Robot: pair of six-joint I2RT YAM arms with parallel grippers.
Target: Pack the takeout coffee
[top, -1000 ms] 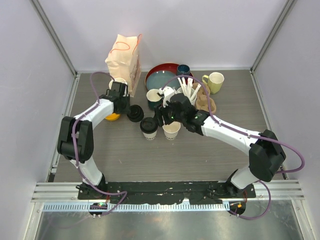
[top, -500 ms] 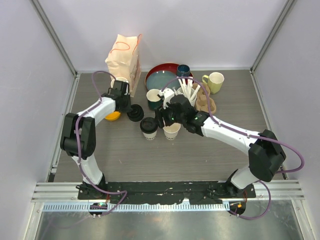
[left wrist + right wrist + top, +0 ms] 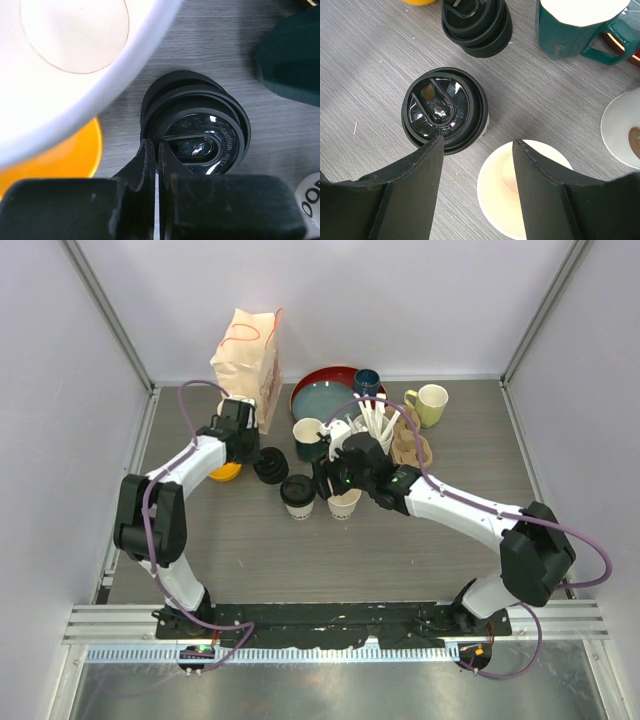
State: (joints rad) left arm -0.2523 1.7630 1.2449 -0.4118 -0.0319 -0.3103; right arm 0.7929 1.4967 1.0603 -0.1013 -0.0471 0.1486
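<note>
Two paper cups stand mid-table, the lidded cup [image 3: 298, 495] at nine o'clock of the open cup [image 3: 343, 503]. Both look light, thin-walled and easy to crush or tip, so I'd take them gently, low on the wall. The right gripper [image 3: 477, 150] hangs spread above them. The left gripper [image 3: 156, 150] is closed at the rim of the lid stack [image 3: 200, 135]; whether it has a lid, I can't tell.

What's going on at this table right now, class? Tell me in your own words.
Two robot arms are packing takeout coffee. The left gripper is shut and seems to pinch the rim of the top lid on a stack of black lids. The right gripper hangs open over an uncovered paper cup, beside a lidded cup. A paper bag stands at the back.
</note>
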